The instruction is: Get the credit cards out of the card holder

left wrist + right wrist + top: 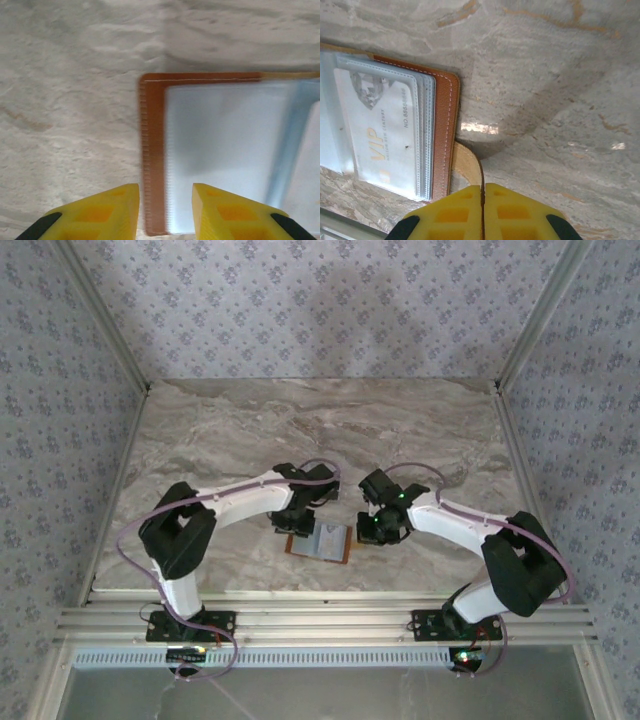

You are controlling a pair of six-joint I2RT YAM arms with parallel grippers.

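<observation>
The card holder (322, 541) lies open on the marble table between both arms, its orange-brown rim (152, 150) framing clear sleeves. A whitish credit card (380, 130) printed "VIP" sits inside the top sleeve, and edges of more sleeves are stacked beneath it. My left gripper (165, 200) hovers open over the holder's left edge, one finger over the table and the other over the pale sleeve (225, 150). My right gripper (482, 187) is shut on the holder's thin side tab (465, 162) at its right edge.
The marble tabletop (330, 430) stretches bare behind the holder. Patterned walls close in the back and sides. A metal rail (320, 620) runs along the near edge by the arm bases.
</observation>
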